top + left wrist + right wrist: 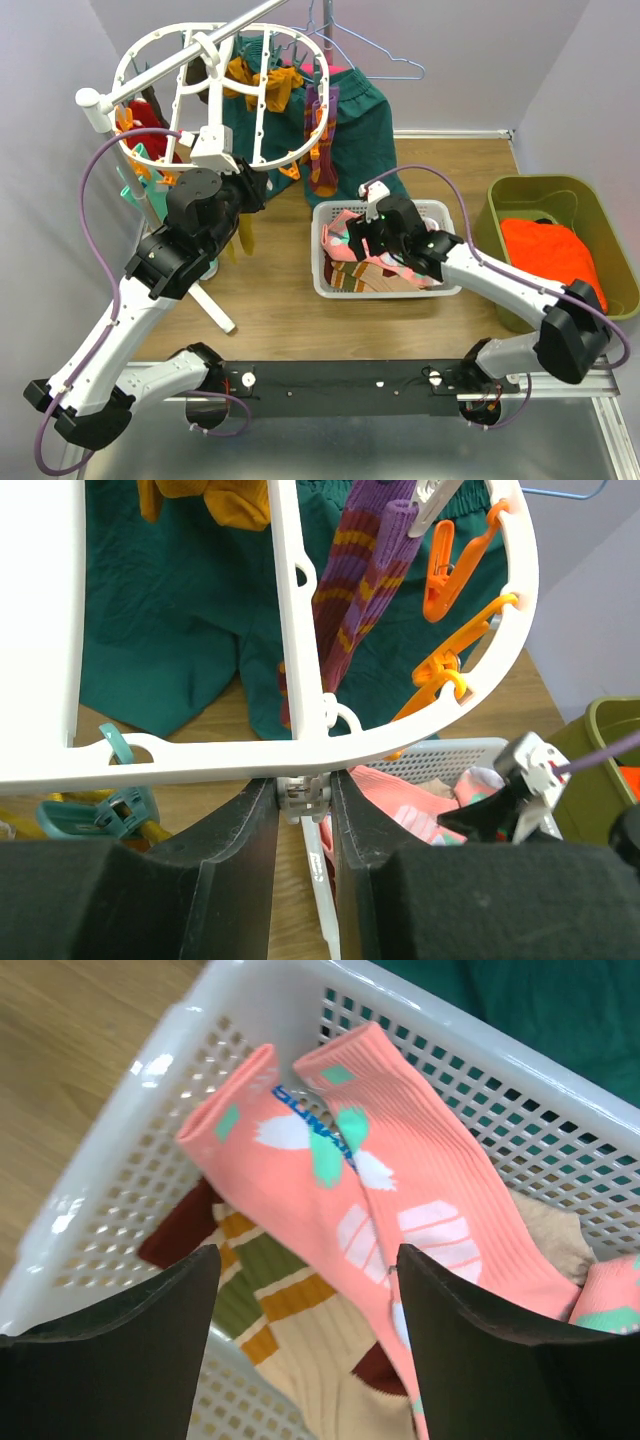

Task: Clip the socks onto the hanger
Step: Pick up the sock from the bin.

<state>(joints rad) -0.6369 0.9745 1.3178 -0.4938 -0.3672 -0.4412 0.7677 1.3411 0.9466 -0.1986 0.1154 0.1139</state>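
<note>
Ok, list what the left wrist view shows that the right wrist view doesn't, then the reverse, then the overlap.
Left wrist only: the hanger, its orange clips, purple striped socks hanging from it, and the left gripper pinching a small fitting under its rim. Right wrist only: a tan striped sock and a dark red sock. Both: the white basket, pink socks and green garment.
</note>
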